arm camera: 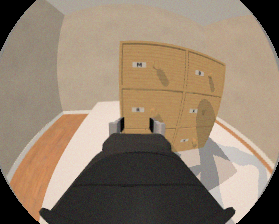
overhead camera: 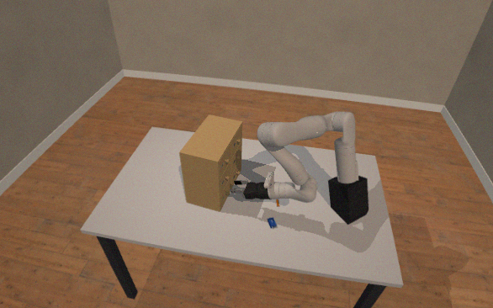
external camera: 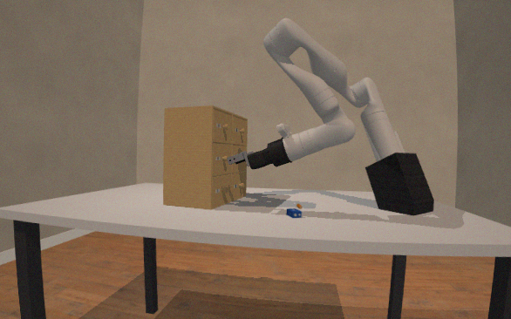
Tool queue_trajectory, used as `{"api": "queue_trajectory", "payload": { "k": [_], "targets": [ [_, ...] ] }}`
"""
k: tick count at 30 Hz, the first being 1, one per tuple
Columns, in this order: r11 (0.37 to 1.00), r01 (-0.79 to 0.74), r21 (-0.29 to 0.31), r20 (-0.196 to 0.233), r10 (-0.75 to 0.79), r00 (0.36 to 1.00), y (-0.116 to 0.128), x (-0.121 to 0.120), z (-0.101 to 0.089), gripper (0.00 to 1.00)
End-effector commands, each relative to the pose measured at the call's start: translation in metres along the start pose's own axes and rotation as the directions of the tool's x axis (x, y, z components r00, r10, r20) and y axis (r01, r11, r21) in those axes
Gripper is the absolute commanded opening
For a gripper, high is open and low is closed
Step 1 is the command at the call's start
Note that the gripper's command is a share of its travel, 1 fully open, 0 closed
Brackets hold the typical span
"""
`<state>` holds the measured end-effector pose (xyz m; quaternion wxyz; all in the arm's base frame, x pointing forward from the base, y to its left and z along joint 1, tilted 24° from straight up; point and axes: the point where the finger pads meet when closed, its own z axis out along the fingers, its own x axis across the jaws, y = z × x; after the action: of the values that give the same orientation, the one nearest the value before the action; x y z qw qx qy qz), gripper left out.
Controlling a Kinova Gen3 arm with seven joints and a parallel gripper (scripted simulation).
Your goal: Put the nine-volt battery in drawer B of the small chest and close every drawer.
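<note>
While drawers are shut: gripper (external camera: 235, 159) open, empty, at chest (external camera: 187, 157) front.
Risk: overpulling; loose tray droops, drops out.

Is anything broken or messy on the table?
Nothing stands out. The chest stands upright with all its drawers pushed in. The blue battery and a small orange thing lie on the table near it. The open hand is at a middle drawer, holding nothing.

Tan chest (overhead camera: 204, 168); white table (overhead camera: 150, 202) on black legs; blue battery (overhead camera: 272, 222); small orange object (overhead camera: 277, 203); white arm (external camera: 321, 87) with black base (external camera: 401, 183); brown plank floor (overhead camera: 57, 168).
</note>
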<state>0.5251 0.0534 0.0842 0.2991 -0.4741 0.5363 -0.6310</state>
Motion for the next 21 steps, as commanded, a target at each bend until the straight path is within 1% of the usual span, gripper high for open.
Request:
{"api": "queue_trajectory", "payload": {
  "k": [1,12,21],
  "targets": [
    [1.0,-0.001,0.0,0.0,0.001,1.0,-0.0012,-0.0003,-0.0002,1.0],
    [1.0,-0.002,-0.011,0.0,0.002,1.0,-0.0018,-0.0003,-0.001,1.0],
    [0.999,-0.001,-0.039,0.0,0.001,1.0,-0.0034,-0.0003,-0.0033,1.0]
  ]
}}
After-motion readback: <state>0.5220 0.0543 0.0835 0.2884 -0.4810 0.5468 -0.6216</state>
